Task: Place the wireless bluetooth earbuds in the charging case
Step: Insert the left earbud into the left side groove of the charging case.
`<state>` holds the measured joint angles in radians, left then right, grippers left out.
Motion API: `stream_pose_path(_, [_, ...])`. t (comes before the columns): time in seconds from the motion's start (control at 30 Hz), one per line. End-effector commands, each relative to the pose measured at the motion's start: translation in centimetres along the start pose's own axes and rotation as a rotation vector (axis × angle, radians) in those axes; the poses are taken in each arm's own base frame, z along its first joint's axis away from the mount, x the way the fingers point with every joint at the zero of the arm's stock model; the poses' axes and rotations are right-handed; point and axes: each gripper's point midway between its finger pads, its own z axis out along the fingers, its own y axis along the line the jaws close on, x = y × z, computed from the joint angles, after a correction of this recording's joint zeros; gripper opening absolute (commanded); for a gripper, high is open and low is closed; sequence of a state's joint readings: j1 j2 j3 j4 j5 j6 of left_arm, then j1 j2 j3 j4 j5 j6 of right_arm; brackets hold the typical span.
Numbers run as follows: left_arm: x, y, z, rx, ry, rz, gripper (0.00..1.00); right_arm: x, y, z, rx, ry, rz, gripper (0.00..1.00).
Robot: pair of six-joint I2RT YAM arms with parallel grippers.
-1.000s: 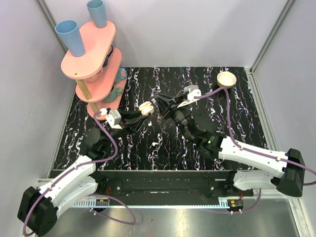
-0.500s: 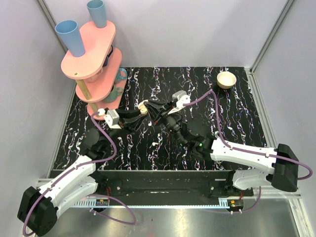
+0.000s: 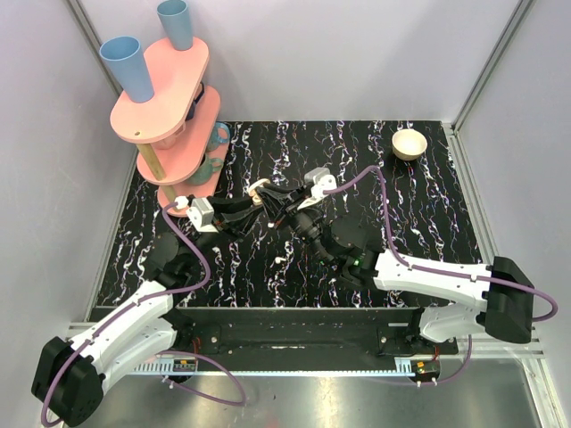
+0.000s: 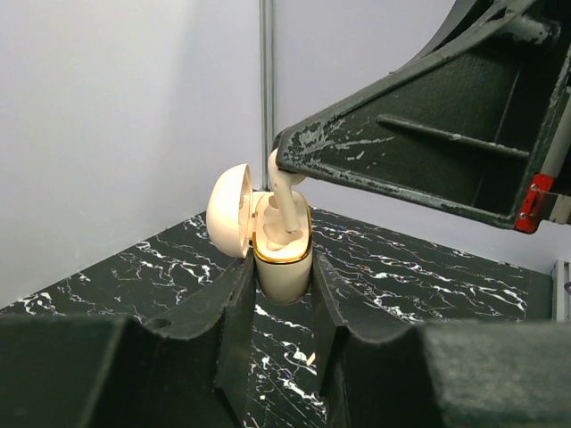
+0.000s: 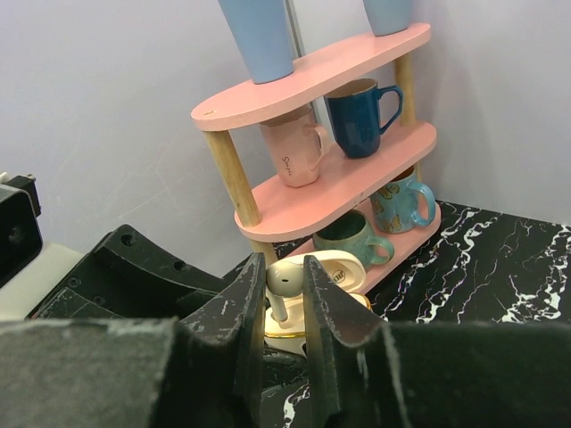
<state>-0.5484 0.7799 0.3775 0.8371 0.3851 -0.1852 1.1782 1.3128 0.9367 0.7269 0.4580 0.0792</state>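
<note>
Smoothly white stemmed earbud (image 5: 284, 283), gold-rimmed cream charging case (image 4: 284, 267), open.

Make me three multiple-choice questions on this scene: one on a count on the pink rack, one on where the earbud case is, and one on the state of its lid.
1. How many light blue plastic tumblers stand atop the pink three-tier rack? A) one B) two C) four
2. Where is the cream gold-rimmed charging case? A) on a rack shelf B) between the left end effector's fingers C) inside a tumbler
3. The case's lid is: A) open B) closed C) detached

Answers: B, two tumblers show on the top tier. B, the left wrist view shows the fingers clamping its base. A, the lid tilts back while the right end effector holds a white plastic earbud at the opening.
</note>
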Motion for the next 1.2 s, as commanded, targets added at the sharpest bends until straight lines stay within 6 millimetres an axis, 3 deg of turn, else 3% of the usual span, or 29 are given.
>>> stream_pose_path(0.0, [-3.9, -0.2, 0.5, -0.004, -0.128, 0.026, 0.00, -0.6, 0.6, 0.2, -0.012, -0.041, 0.017, 0.21])
stream_pose_path(0.93, [-5.5, 0.3, 0.2, -0.039, -0.217, 0.019, 0.00, 1.3, 1.0, 0.1, -0.030, -0.012, 0.047, 0.21])
stream_pose_path(1.17, [-5.5, 0.2, 0.3, -0.033, -0.221, 0.015, 0.00, 1.0, 1.2, 0.2, -0.036, -0.019, 0.039, 0.21])
